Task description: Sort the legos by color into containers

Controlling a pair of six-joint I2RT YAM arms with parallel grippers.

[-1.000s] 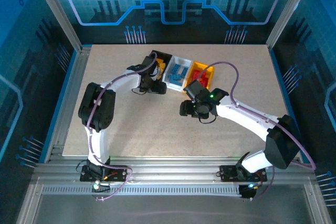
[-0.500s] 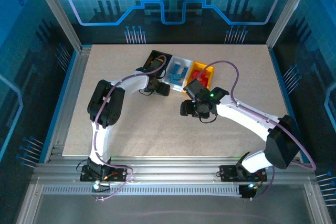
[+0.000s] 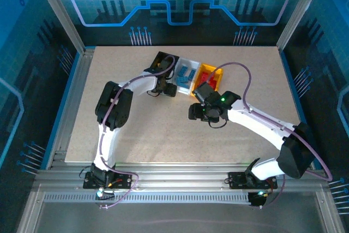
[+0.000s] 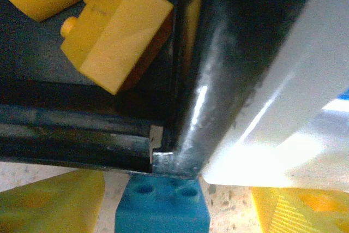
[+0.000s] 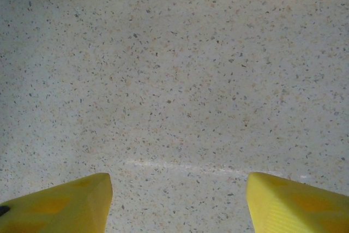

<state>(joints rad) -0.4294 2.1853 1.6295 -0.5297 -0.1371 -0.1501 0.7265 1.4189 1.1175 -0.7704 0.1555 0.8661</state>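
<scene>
Left gripper low over the tabletop, jaws apart, straddling a lone blue brick at the bottom centre of the wrist frame. Bare tabletop visible on either side of the brick, so not yet clamped. Brick lying right against the near corner of the black bin, just beside the white bin. Right gripper also spread wide, holding nothing, hovering over bare speckled tabletop, below the yellow bin in the top view.

Looks like the pick-up step for a blue piece. Next: close squarely on the brick's two sides, lift well above the bin rims, shift toward the white bin at the right of the wrist frame, then let go inside it. Calls for care, with the fingers so close to the bin walls: easy to nudge the black bin or pinch its corner instead of the brick.

Bins in a row at upper centre of the top view, touching or nearly so. Black bin at the left end: yellow bricks inside, at least two plain in the wrist frame's upper left. White bin in the middle: blue bricks. Yellow bin at the right end: red bricks. Exact counts too small to tell.
</scene>
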